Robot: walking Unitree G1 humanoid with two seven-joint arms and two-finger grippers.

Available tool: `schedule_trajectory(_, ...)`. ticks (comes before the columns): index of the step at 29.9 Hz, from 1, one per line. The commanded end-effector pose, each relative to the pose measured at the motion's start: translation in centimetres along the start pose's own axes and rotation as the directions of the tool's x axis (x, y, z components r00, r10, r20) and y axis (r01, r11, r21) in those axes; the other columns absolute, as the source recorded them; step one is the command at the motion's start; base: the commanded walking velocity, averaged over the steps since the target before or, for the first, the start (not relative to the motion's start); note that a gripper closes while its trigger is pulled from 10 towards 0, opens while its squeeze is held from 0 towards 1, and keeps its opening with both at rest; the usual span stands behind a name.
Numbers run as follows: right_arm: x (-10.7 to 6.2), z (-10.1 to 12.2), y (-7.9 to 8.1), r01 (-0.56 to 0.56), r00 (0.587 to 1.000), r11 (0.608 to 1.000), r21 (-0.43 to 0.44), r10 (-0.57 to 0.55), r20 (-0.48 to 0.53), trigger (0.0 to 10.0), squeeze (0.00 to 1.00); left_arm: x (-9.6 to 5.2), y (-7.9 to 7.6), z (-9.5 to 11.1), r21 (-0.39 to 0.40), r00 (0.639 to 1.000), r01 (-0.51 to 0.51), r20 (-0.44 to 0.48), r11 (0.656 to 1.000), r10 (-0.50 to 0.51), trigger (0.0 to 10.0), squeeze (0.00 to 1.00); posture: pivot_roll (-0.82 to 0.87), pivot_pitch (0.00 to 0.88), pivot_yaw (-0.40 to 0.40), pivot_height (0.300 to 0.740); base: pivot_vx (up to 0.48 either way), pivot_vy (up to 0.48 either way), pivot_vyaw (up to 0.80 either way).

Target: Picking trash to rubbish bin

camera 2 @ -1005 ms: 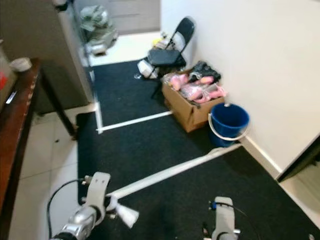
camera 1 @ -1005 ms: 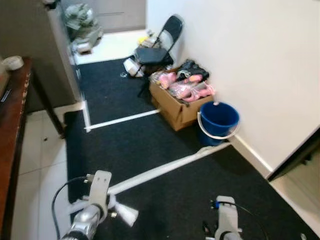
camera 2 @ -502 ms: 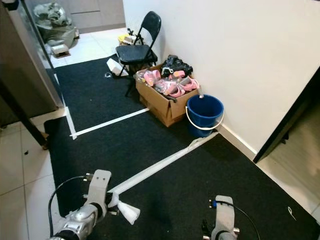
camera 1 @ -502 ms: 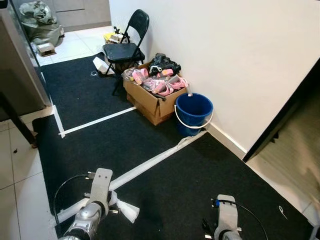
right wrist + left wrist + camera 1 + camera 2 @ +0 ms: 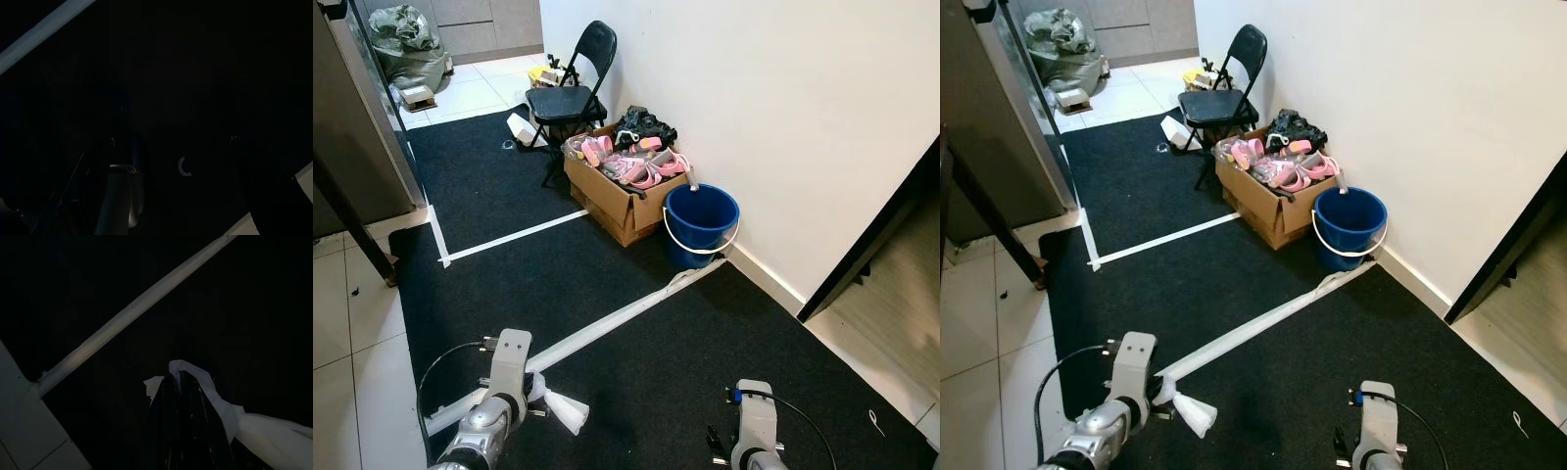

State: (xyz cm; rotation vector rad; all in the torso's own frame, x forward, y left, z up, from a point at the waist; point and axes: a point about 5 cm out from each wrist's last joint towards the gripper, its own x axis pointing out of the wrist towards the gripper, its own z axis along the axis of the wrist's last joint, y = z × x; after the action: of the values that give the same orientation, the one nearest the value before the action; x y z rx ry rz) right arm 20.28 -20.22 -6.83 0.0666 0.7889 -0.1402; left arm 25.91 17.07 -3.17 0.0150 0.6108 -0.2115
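The black carpet (image 5: 607, 294) lies under me and runs away toward twelve o'clock, crossed by white tape lines (image 5: 617, 318), with pale tiled floor (image 5: 352, 362) off at nine o'clock and a white wall (image 5: 783, 117) along my three o'clock side. Up at twelve to one o'clock stands a black folding chair (image 5: 570, 93), and nearer me a cardboard box (image 5: 617, 191) heaped with pink footwear. Just beside that box, against the wall at about one o'clock, sits the blue bucket (image 5: 701, 225) with its white handle, which I judge to be the rubbish bin, well apart from me. My left gripper (image 5: 182, 387) hangs low at seven o'clock, its two black fingers pressed together on a crumpled white tissue (image 5: 560, 409); in the left wrist view the paper wraps round the fingertips and trails off to one side. It looks feather-light, soft and limp, so it should neither slip nor break, but the loose tail may flap or catch, and I judge a pinch on the bunched middle, as I have it, safer than a hold on the tail. My right arm (image 5: 754, 441) hangs idle at five o'clock, and its wrist view is too dark for me to tell how its fingers stand.
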Motion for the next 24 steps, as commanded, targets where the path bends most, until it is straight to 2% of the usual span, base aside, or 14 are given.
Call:
schedule_trajectory(1, -0.03, 0.03, -0.23, 0.012, 1.000, 1.000, 0.014, -0.012, 0.006, 10.0, 0.00, -0.03, -0.26, -0.16, -0.015, 1.000, 0.009, 0.007, 1.000, -0.009, 10.0, 0.00, 0.02, 0.075, 0.003, 0.740, 0.416, 0.000, 0.00)
schedule_trajectory(24, -0.02, 0.11, -0.12, 0.010, 1.000, 1.000, 0.016, -0.010, 0.013, 10.0, 0.00, 0.02, -0.63, -0.07, -0.024, 0.998, 0.054, 0.014, 0.998, -0.054, 10.0, 0.00, 0.01, 0.073, 0.004, 0.740, 0.459, 0.000, 0.00)
